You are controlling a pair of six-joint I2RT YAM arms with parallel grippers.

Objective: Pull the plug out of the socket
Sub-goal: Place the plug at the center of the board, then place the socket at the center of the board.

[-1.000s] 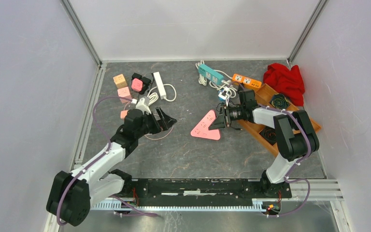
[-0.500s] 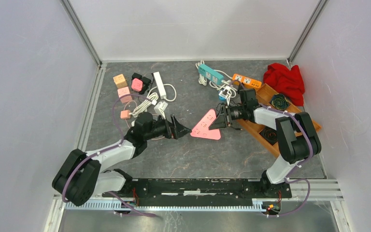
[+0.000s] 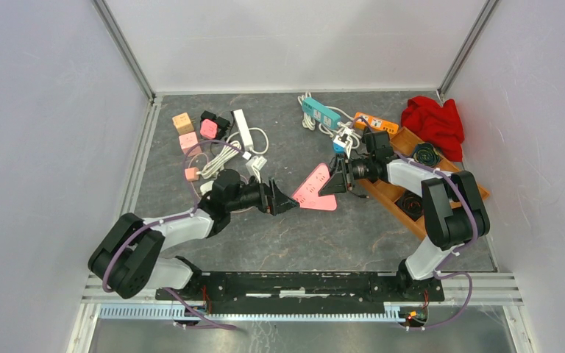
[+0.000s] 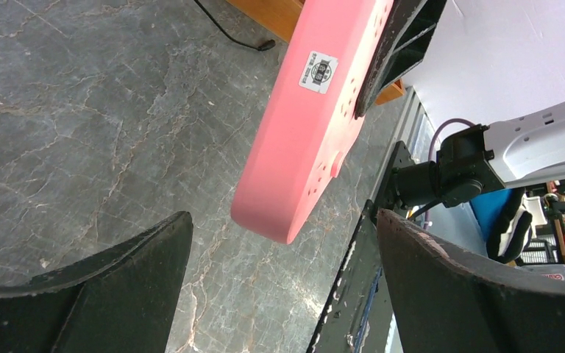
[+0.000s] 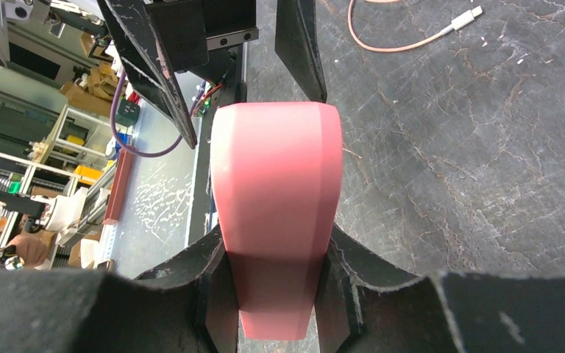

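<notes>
The socket (image 3: pixel 313 191) is a flat pink triangular block, lifted at its right side off the table. My right gripper (image 3: pixel 334 182) is shut on that side; in the right wrist view its fingers (image 5: pixel 217 254) press both flat faces of the socket (image 5: pixel 276 184). My left gripper (image 3: pixel 285 201) is open, just left of the socket's near corner. In the left wrist view that rounded corner (image 4: pixel 294 191) hangs between and slightly beyond the spread jaws (image 4: pixel 283 220), touching neither. No plug shows on the socket in any view.
A wooden tray (image 3: pixel 391 197) lies under the right arm, with a red cloth (image 3: pixel 434 121) behind it. Teal (image 3: pixel 321 112), orange (image 3: pixel 375 122) and white (image 3: pixel 243 129) power strips with cables, and small cubes (image 3: pixel 187 138), lie at the back. A thin pink cable (image 5: pixel 397 48) lies beside the left arm.
My left arm has swung right and forward, bringing its open jaws up to the socket's corner. The right gripper has kept its hold, almost still.
</notes>
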